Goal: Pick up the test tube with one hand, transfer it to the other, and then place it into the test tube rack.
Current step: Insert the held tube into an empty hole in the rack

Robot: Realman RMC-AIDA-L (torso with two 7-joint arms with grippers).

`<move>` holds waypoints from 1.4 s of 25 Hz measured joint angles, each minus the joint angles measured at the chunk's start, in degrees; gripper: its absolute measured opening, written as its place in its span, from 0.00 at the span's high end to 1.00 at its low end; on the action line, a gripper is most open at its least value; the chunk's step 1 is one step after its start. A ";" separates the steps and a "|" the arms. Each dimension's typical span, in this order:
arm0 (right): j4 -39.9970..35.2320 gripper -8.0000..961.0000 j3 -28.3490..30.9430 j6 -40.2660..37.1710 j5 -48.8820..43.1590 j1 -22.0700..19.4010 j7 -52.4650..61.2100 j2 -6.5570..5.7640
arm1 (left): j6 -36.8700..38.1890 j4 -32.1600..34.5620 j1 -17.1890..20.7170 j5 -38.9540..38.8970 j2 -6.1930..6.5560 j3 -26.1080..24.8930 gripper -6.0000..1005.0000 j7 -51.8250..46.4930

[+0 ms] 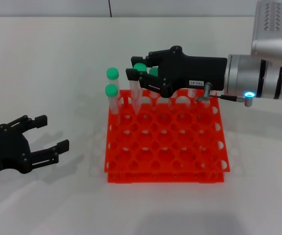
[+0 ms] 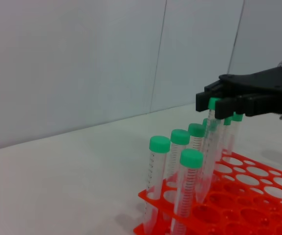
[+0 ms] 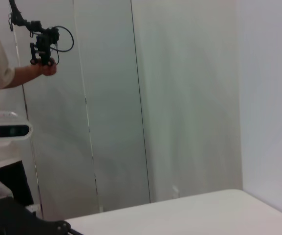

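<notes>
My right gripper (image 1: 135, 68), black with a small white label, hangs over the back row of the orange-red test tube rack (image 1: 165, 177). It is shut on the green cap of the test tube (image 1: 140, 66). The clear tube leans a little, with its lower end free just above the rack. The left wrist view shows the same grip (image 2: 213, 104) on the tube (image 2: 208, 147) above the rack (image 2: 258, 196). My left gripper (image 1: 53, 132), unlabelled, hangs open and empty above the table, left of the rack.
Several other green-capped tubes (image 1: 112, 91) stand in the rack's back-left corner and back row, close to the held tube. They also show in the left wrist view (image 2: 159, 145). White table all around. The right wrist view shows a wall and a person's hand (image 3: 45, 68).
</notes>
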 joint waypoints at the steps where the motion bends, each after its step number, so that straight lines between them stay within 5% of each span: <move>1: 0.09 0.71 -0.23 0.17 0.01 -0.01 -0.19 0.00 | 0.00 0.00 0.00 0.00 0.00 0.00 0.12 0.00; 13: 0.18 0.71 -6.76 4.37 2.86 -0.18 -1.86 0.00 | 0.09 -0.08 -0.19 0.21 0.00 0.01 0.12 0.12; 35: -0.40 0.67 -8.13 4.90 2.90 -0.01 -1.87 0.00 | 0.25 -0.75 -0.51 0.96 -0.09 0.00 0.12 -0.30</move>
